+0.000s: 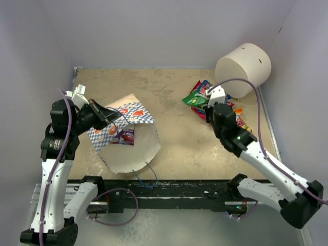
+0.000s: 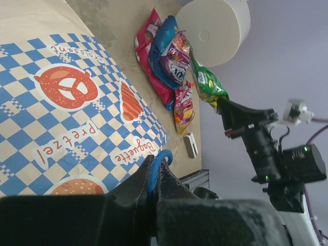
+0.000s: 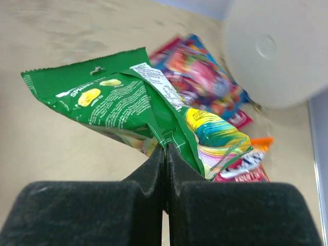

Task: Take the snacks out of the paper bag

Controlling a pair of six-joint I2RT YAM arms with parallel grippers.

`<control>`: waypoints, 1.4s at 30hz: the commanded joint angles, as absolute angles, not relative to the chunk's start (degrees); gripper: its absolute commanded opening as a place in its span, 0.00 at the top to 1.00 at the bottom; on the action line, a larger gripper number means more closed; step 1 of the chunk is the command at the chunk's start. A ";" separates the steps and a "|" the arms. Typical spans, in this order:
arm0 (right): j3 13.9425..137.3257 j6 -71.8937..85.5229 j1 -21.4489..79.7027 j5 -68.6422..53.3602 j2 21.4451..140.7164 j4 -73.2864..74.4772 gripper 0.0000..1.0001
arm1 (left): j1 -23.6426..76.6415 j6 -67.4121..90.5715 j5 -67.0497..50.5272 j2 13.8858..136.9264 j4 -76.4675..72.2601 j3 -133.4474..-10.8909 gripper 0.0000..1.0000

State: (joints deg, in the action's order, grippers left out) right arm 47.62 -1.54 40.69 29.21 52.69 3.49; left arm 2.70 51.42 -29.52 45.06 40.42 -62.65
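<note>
Left hand [image 2: 156, 171] clamps cord [image 2: 163, 155] of paper bag [image 2: 66, 128]; outstretched right hand [image 3: 165, 151] pinches green packet [image 3: 113, 100].

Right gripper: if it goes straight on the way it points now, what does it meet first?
The right gripper is shut on a green packet. Beyond it, probably the pile of snacks comes first; the white cylinder lies to the right. Depth is unclear.
</note>
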 commanded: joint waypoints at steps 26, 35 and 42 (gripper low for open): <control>64.68 27.82 9.40 27.64 70.27 10.35 1.00 | 2.70 50.94 -41.33 46.80 37.61 -66.15 1.00; 63.39 23.95 9.19 35.71 66.66 10.95 1.00 | 2.72 51.59 -41.18 46.57 37.70 -65.52 1.00; 65.56 24.95 8.96 36.08 74.40 9.96 1.00 | 2.74 55.34 -42.80 47.05 34.83 -64.92 1.00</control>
